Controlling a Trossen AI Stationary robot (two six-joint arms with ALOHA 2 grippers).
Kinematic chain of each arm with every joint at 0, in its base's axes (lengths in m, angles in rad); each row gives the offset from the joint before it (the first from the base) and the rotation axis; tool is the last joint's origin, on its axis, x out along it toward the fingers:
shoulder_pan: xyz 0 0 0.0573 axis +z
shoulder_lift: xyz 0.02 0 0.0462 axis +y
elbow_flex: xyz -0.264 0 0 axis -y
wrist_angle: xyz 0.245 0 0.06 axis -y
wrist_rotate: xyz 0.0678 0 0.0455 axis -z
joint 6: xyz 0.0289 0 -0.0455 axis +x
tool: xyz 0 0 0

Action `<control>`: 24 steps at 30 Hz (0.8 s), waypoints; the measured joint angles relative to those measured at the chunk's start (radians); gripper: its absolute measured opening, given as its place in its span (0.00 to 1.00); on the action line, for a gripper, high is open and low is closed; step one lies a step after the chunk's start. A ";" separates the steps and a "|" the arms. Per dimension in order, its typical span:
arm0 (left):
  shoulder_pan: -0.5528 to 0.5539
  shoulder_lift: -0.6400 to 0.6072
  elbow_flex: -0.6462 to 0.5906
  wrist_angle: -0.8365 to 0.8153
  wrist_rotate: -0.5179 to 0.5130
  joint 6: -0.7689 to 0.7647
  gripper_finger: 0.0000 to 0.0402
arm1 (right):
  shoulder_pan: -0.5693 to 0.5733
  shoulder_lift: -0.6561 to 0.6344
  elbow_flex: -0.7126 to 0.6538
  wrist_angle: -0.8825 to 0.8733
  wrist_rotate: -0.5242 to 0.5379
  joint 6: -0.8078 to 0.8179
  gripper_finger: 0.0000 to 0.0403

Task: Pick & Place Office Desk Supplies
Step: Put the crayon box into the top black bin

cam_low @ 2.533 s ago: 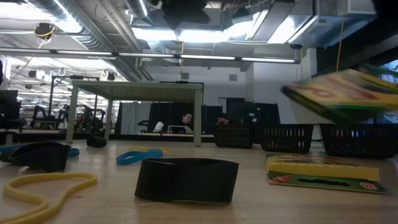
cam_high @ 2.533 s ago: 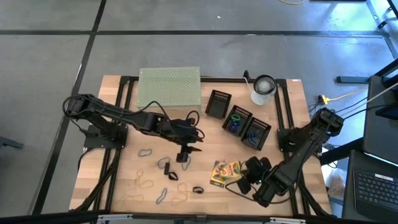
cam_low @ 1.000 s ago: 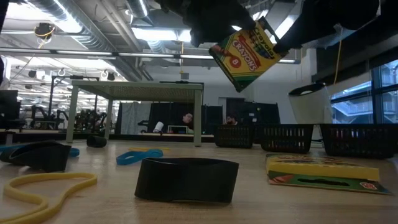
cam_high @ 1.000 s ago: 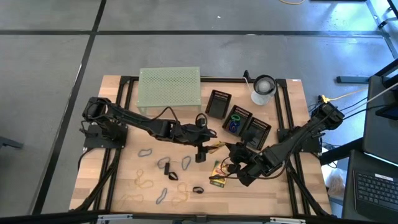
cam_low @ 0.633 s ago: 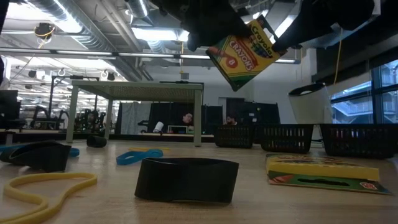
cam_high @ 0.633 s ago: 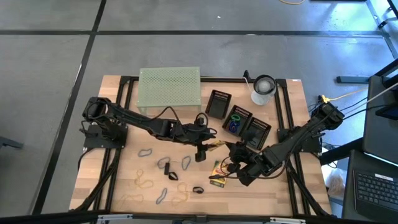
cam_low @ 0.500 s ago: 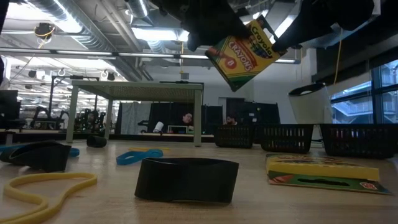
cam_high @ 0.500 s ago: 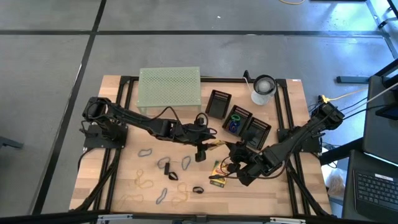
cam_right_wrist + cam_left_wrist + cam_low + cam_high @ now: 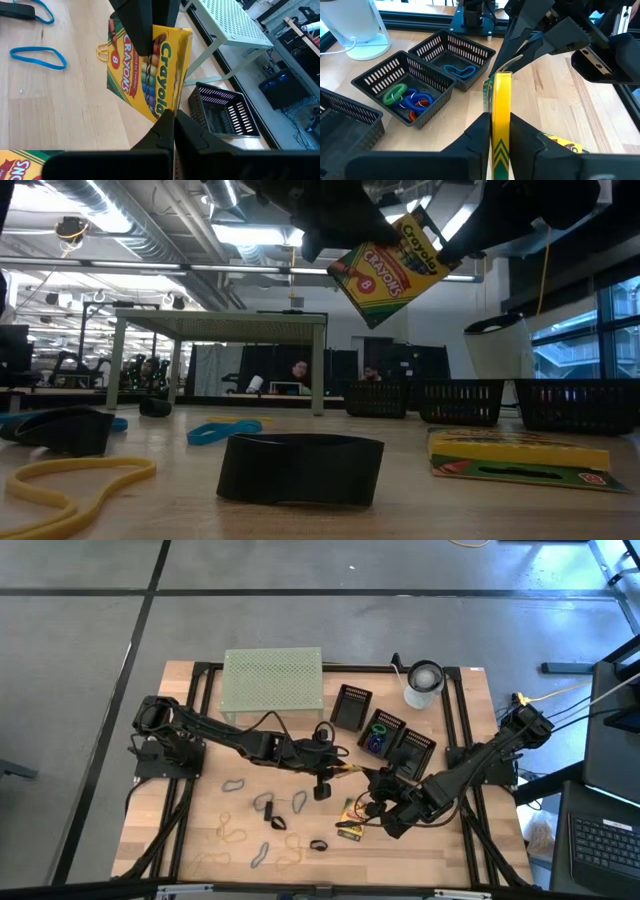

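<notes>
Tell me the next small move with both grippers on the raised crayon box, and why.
Probably open the right gripper and let go. The crayon box hangs above the table; the left gripper clamps both its faces, while the right pinches only its edge, so the left looks ready to carry it alone.

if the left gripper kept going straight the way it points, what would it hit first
Probably the right gripper, which grips the far edge of the same crayon box the left gripper is closing on; depth is hard to judge.
</notes>
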 joint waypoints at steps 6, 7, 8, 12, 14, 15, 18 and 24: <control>0.000 0.000 0.000 0.000 0.000 0.000 0.09 | 0.000 0.000 0.000 0.000 -0.001 0.008 0.01; 0.000 0.000 0.000 0.000 0.000 0.000 0.09 | 0.000 0.000 0.000 0.000 -0.002 0.011 0.01; 0.000 0.000 0.000 0.000 0.000 0.000 0.09 | 0.000 0.000 0.000 0.000 -0.003 0.011 0.01; 0.000 0.000 0.000 0.000 0.000 0.000 0.10 | 0.000 0.000 0.000 0.001 -0.003 0.011 0.01; 0.000 0.000 0.000 0.000 0.000 0.000 0.09 | 0.000 0.000 0.000 0.001 -0.004 0.011 0.01; 0.000 0.000 0.000 0.000 -0.001 0.000 0.09 | 0.000 0.000 0.000 0.001 -0.003 0.011 0.01; 0.000 0.000 0.000 0.000 -0.001 0.000 0.09 | 0.000 0.000 0.000 0.001 -0.004 0.032 0.03; 0.007 0.000 -0.002 -0.005 0.000 0.000 0.10 | -0.007 0.000 0.015 -0.001 -0.089 0.070 0.15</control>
